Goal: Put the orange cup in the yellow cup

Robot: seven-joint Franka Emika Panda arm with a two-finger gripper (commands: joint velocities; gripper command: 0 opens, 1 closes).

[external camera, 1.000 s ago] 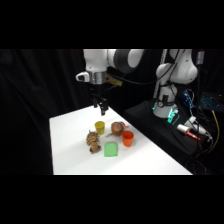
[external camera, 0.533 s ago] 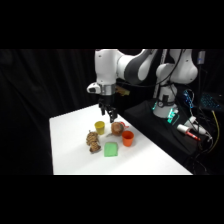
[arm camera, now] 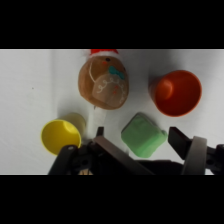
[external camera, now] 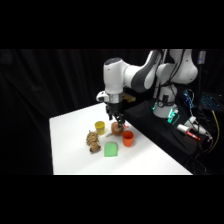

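Note:
The orange cup [external camera: 128, 138] stands upright on the white table, at the right end of the cluster of things. The yellow cup [external camera: 100, 127] stands upright at the left, apart from it. My gripper [external camera: 116, 117] hangs above the cluster, between the two cups and over the brownish round object [external camera: 118, 129]. In the wrist view the orange cup [arm camera: 176, 92] shows its open mouth at the upper right and the yellow cup [arm camera: 60, 136] sits at the lower left. The gripper [arm camera: 137, 133] is open and holds nothing; the green block lies on the table below it.
A green square block [external camera: 111, 149] lies at the front of the cluster, also seen as the green block [arm camera: 143, 135]. The brownish round object [arm camera: 103, 82] has a painted face. A second brownish thing [external camera: 92, 142] lies at the left front. The table's right edge [external camera: 160, 150] runs close by.
The arm has swung to the right and come lower, from over the table's back part to just above the cluster of things. The cups have not moved.

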